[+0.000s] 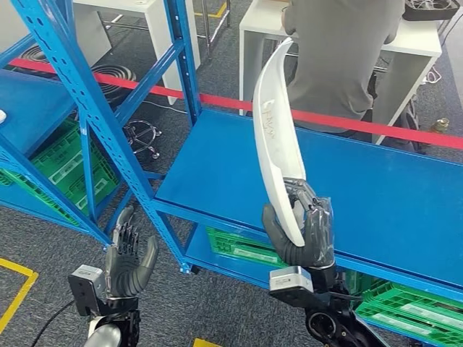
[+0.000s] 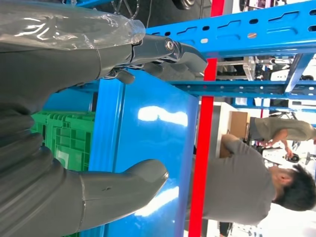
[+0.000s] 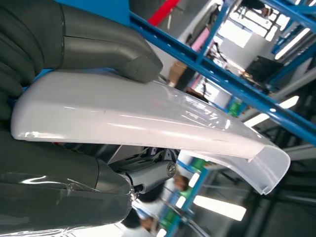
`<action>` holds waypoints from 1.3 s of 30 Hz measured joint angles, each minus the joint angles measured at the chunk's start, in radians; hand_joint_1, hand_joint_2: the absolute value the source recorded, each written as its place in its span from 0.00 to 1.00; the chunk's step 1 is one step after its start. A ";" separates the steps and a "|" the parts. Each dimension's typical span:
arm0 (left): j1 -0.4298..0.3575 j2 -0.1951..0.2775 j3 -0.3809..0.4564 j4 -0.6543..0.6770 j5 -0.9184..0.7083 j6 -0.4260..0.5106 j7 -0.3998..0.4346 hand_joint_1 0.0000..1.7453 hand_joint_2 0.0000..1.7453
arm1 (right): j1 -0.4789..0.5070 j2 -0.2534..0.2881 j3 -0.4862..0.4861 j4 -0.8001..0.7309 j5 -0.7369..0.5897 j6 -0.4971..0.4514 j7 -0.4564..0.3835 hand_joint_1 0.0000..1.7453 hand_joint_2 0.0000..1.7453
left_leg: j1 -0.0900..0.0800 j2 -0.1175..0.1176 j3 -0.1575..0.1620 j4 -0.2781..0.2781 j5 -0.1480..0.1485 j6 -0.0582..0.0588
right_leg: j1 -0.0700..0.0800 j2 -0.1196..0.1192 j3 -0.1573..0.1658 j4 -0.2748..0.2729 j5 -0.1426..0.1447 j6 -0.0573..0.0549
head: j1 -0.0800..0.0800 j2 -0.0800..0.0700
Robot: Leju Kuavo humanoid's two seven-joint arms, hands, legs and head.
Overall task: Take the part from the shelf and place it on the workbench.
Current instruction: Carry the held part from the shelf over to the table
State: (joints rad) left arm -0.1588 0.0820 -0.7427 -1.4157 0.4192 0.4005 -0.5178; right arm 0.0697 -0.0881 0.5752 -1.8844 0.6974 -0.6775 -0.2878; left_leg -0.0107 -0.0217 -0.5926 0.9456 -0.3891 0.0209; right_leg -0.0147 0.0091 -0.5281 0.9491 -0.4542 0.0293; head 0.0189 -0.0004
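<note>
Here the white part (image 1: 275, 137), a long curved shell, is held upright in the right hand (image 1: 304, 231), gripped at its lower end with the thumb on one face and the darker fingers (image 1: 309, 202) wrapped over the other; its upper tip rises in front of a seated person (image 1: 341, 54). The part is carried over the near edge of the blue shelf (image 1: 382, 188), whose broad surface lies bare beyond it. A red tape line (image 1: 377, 126) is seen running past the far edge of the shelf. The left hand (image 1: 126, 253) is raised low beside the slanted blue upright (image 1: 82, 94), its fingers spread apart and nothing held. Green crates (image 1: 71, 170) are stowed on the lower tiers, and grey carpet (image 1: 174, 303) is seen below the shelf's front edge.
</note>
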 joint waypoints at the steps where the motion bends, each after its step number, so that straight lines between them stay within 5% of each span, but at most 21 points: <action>1: 0.000 0.000 0.000 0.000 0.000 -0.001 0.000 0.00 1.00 | 0.001 0.003 0.000 -0.001 0.025 0.000 -0.004 1.00 1.00 | -0.001 0.000 0.000 0.002 -0.002 0.003 | 0.000 0.000 0.000 0.000 -0.001 0.001 | -0.001 0.000; 6: -0.004 -0.002 0.000 0.000 0.000 -0.001 -0.002 0.00 1.00 | 0.005 0.013 0.001 -0.013 0.068 0.000 -0.009 1.00 1.00 | 0.011 0.004 0.018 -0.029 0.007 0.011 | 0.002 -0.001 -0.007 0.030 -0.026 0.012 | 0.001 0.000; 9: -0.005 -0.004 0.000 0.000 0.000 -0.001 -0.003 0.00 1.00 | 0.008 0.013 0.002 -0.015 0.071 0.000 -0.009 1.00 1.00 | 0.017 0.003 0.027 -0.038 0.008 0.013 | -0.002 -0.002 -0.095 0.219 -0.121 0.022 | 0.017 0.000; 11: -0.003 -0.004 0.000 0.000 0.000 -0.002 -0.003 0.00 1.00 | 0.012 0.013 0.002 -0.015 0.074 0.000 -0.007 1.00 1.00 | 0.021 -0.007 0.028 -0.035 0.006 0.009 | -0.010 -0.003 -0.131 0.287 -0.134 0.030 | 0.022 0.000; 13: -0.003 -0.005 0.000 0.001 0.000 -0.001 -0.003 0.00 1.00 | 0.014 0.013 0.002 -0.015 0.083 0.000 -0.004 1.00 1.00 | 0.030 -0.024 0.028 -0.025 0.001 -0.003 | -0.020 0.003 -0.085 0.193 -0.072 0.041 | 0.023 0.000; 15: -0.003 -0.006 0.000 0.001 0.000 -0.001 -0.003 0.00 1.00 | 0.015 0.013 0.002 -0.016 0.091 0.000 -0.002 1.00 1.00 | 0.035 -0.043 0.022 -0.006 -0.008 -0.019 | -0.029 0.035 -0.018 0.061 -0.020 0.050 | 0.033 0.000; 17: -0.004 -0.007 0.000 0.001 0.000 -0.001 -0.003 0.00 1.00 | 0.019 0.015 0.003 -0.018 0.096 0.000 0.002 1.00 1.00 | 0.034 -0.059 0.015 0.004 -0.010 -0.033 | -0.030 0.053 0.001 0.020 -0.014 0.040 | 0.035 0.000; 19: -0.003 -0.008 0.000 0.001 0.000 0.000 -0.004 0.00 1.00 | 0.022 0.017 0.003 -0.021 0.103 0.000 0.004 1.00 1.00 | 0.037 -0.070 0.011 0.001 -0.005 -0.045 | -0.025 0.035 -0.001 0.024 -0.011 0.018 | 0.025 0.000; 21: -0.003 -0.007 0.000 0.001 0.000 0.000 -0.004 0.00 1.00 | 0.022 0.019 0.003 -0.023 0.107 0.000 0.005 1.00 1.00 | 0.039 -0.047 -0.005 0.034 -0.025 -0.051 | -0.022 0.016 0.000 0.023 -0.008 0.002 | 0.012 0.000; 23: -0.004 -0.008 0.000 0.001 0.000 0.000 -0.004 0.00 1.00 | 0.023 0.020 0.003 -0.025 0.108 0.000 0.006 1.00 1.00 | 0.036 -0.005 -0.061 0.151 -0.085 -0.052 | -0.017 -0.006 0.000 0.022 -0.008 -0.008 | -0.004 0.000; 25: -0.003 -0.008 0.000 0.001 0.000 0.000 -0.004 0.00 1.00 | 0.024 0.020 0.003 -0.026 0.108 0.000 0.006 1.00 1.00 | 0.034 0.010 -0.131 0.292 -0.141 -0.050 | -0.008 -0.030 -0.002 0.022 -0.009 -0.015 | -0.011 0.000; 26: -0.002 -0.008 0.000 0.001 0.000 0.000 -0.004 0.00 1.00 | 0.024 0.020 0.003 -0.026 0.108 0.000 0.007 1.00 1.00 | 0.033 0.012 -0.146 0.324 -0.147 -0.046 | -0.003 -0.042 -0.002 0.022 -0.011 -0.017 | -0.012 0.000; 28: -0.001 -0.008 0.000 0.001 0.000 0.002 -0.004 0.00 1.00 | 0.024 0.020 0.003 -0.027 0.109 0.000 0.009 1.00 1.00 | 0.024 0.020 -0.110 0.256 -0.104 -0.028 | 0.007 -0.066 0.001 0.022 -0.013 -0.021 | -0.013 0.000; 31: -0.004 -0.008 0.000 0.000 0.000 0.004 -0.004 0.00 1.00 | 0.024 0.020 0.004 -0.031 0.109 0.000 0.008 1.00 1.00 | -0.004 0.075 -0.002 0.053 -0.035 0.009 | 0.016 -0.096 0.007 0.021 -0.019 -0.021 | -0.012 0.000; 32: -0.005 -0.009 0.000 0.000 0.000 0.004 -0.004 0.00 1.00 | 0.024 0.020 0.005 -0.032 0.109 0.000 0.008 1.00 1.00 | -0.011 0.085 0.011 0.026 -0.031 0.015 | 0.017 -0.105 0.009 0.021 -0.022 -0.018 | -0.010 0.000; 34: -0.006 -0.009 0.000 0.000 0.000 0.005 -0.005 0.00 1.00 | 0.023 0.020 0.007 -0.033 0.109 0.000 0.006 1.00 1.00 | -0.014 0.067 0.012 0.013 -0.028 0.017 | 0.018 -0.125 0.013 0.018 -0.026 -0.010 | -0.010 0.000; 35: -0.004 -0.009 0.000 0.000 0.000 0.005 -0.006 0.00 1.00 | 0.022 0.020 0.009 -0.035 0.109 0.000 0.006 1.00 1.00 | -0.010 0.055 0.016 0.006 -0.024 0.018 | 0.018 -0.122 0.015 0.021 -0.031 -0.006 | -0.009 0.000; 37: -0.004 -0.011 0.000 0.000 0.000 0.005 -0.007 0.00 1.00 | 0.020 0.020 0.011 -0.037 0.111 0.000 0.006 1.00 1.00 | 0.000 0.031 0.027 -0.010 -0.016 0.021 | 0.016 -0.080 -0.003 0.074 -0.067 0.004 | -0.004 0.000; 39: -0.006 -0.015 0.000 0.000 0.000 0.004 -0.007 0.00 1.00 | 0.021 0.020 0.015 -0.039 0.113 0.000 0.007 1.00 1.00 | 0.005 0.010 0.030 -0.015 -0.013 0.024 | 0.009 -0.028 -0.063 0.204 -0.132 0.010 | 0.007 0.000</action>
State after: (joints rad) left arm -0.1646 0.0670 -0.7427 -1.4152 0.4192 0.4043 -0.5250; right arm 0.0906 -0.0679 0.5900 -1.9232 0.8104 -0.6775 -0.2807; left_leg -0.0059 -0.0121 -0.5625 0.9311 -0.4022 0.0447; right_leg -0.0056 -0.0193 -0.5913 1.1527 -0.5866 0.0391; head 0.0257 -0.0004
